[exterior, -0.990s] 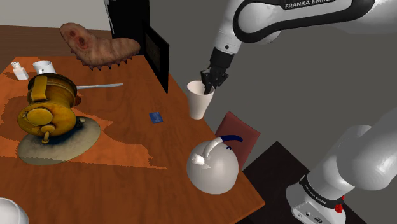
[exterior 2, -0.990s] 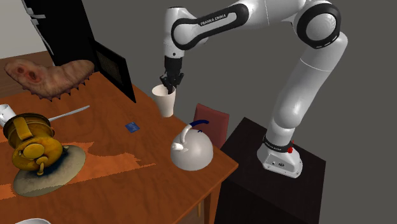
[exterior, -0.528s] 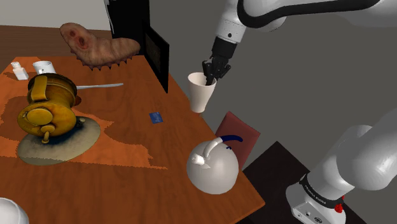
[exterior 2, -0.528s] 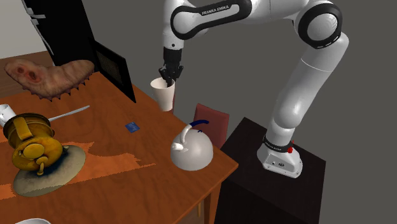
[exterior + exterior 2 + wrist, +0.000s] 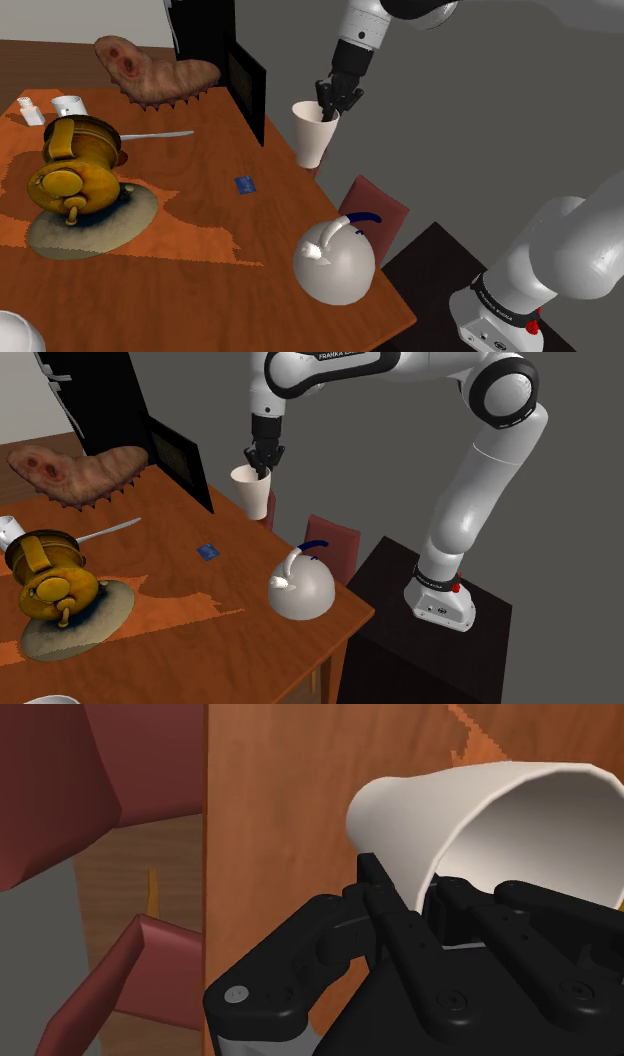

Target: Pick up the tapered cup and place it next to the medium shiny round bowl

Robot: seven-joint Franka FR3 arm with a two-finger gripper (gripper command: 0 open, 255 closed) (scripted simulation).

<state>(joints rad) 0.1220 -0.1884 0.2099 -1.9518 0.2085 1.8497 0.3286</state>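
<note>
Two black fingers (image 5: 386, 900) of the gripper (image 5: 336, 100) are closed on the wall of the white tapered cup (image 5: 310, 140) at its rim. One finger is outside and the other seems to go inside the mouth. The hold is only on this thin upper edge, so I judge the cup may swing or slip between the pads if the arm turns fast.

The cup hangs, as it seems, just above the wooden table (image 5: 200, 240), close to the edge beside the red chair (image 5: 376, 205). If it drops here, it can go off the table. On the way across it could also knock the white domed pot (image 5: 333, 262) with the blue handle, or the black frame (image 5: 248, 85) that stands near it at the table's edge.

The cup's long axis is nearly upright, a little tilted: the wide mouth points up toward the hand, the narrow base down to the table.
</note>
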